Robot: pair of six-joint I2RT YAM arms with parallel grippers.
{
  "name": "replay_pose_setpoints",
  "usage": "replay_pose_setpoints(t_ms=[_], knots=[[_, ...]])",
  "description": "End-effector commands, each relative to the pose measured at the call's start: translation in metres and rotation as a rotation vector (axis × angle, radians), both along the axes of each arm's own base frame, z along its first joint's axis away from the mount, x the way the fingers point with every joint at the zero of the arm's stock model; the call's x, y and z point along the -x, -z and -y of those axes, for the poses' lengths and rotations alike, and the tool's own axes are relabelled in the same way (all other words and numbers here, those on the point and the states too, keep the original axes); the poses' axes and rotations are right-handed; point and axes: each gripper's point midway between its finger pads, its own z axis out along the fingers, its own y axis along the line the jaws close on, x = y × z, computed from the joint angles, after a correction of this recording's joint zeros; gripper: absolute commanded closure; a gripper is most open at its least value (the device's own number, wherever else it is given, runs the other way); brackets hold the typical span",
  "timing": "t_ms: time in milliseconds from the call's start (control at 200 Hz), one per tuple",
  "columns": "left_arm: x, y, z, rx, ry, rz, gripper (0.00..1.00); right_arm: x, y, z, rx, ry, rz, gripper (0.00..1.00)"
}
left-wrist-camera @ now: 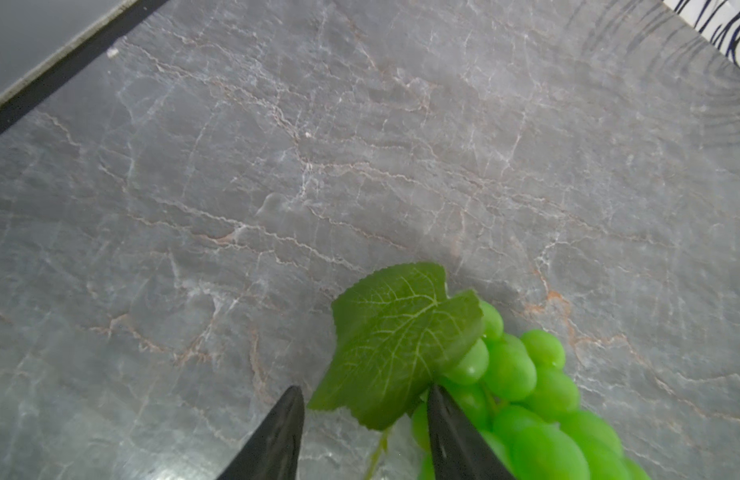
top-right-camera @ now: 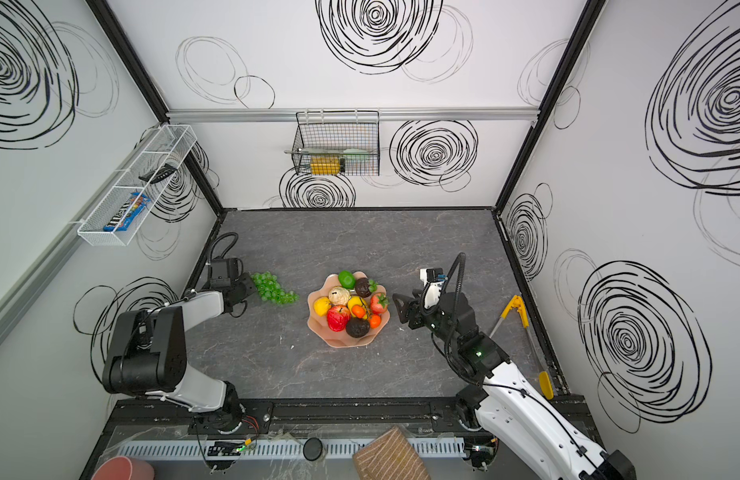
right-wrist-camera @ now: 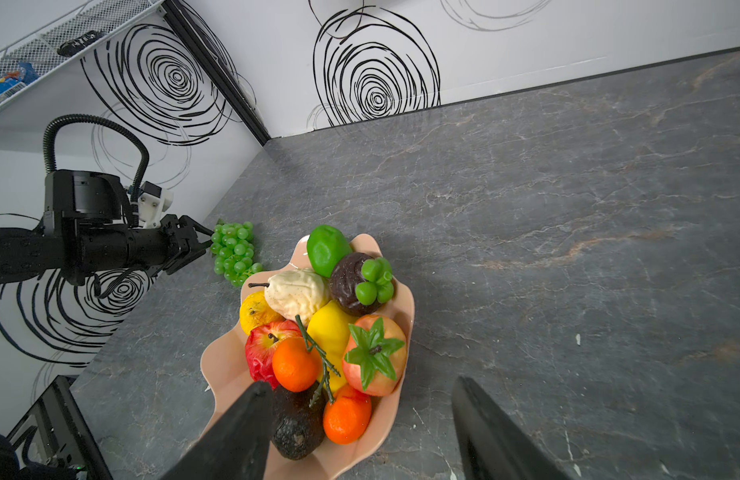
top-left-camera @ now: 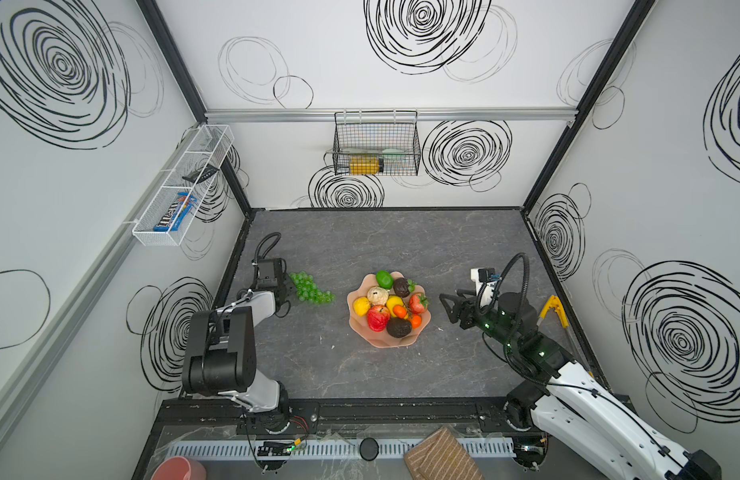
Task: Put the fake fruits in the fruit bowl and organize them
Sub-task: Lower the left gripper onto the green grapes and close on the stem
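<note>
Tongs (top-left-camera: 556, 311) lie along bench (top-left-camera: 360, 241) right edge. Wire basket (top-left-camera: 376, 143) on back wall, yellow bottle (top-left-camera: 364, 164) inside. White rack (top-left-camera: 181, 187) on left wall: candy pack (top-left-camera: 174, 212). Striped cloth (top-left-camera: 441, 455), red bowl (top-left-camera: 179, 468) past front edge.

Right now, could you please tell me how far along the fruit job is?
Nearly finished. Done: the apple, lime, oranges and more sit in the pink bowl. In hand: the left gripper has its jaws open either side of the leaf on the grapes, which lie on the table, not yet gripped. Left: moving the grapes into the bowl. The right gripper hovers open and empty near the bowl.
</note>
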Motion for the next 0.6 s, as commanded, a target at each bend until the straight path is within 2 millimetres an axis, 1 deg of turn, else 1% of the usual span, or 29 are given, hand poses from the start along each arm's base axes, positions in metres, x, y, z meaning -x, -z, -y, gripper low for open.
replay_pose_setpoints(t_ms=[0,140,215,330,590], knots=[[-0.01,-0.005,-0.007,0.011,0.001,0.015,0.47,0.0,-0.001,0.001,-0.001,-0.004,0.014,0.28],[-0.012,0.002,-0.003,0.032,0.018,-0.005,0.48,-0.001,-0.001,0.001,-0.002,-0.003,0.014,0.28],[-0.012,0.003,-0.002,0.032,0.026,-0.006,0.48,-0.001,-0.001,0.001,-0.001,0.0,0.012,0.28],[-0.014,0.003,0.003,0.041,0.045,-0.006,0.55,-0.002,0.0,0.001,-0.001,-0.001,0.007,0.28],[-0.017,0.003,0.009,0.051,0.065,0.003,0.64,-0.002,0.001,0.001,0.0,0.002,0.005,0.28]])
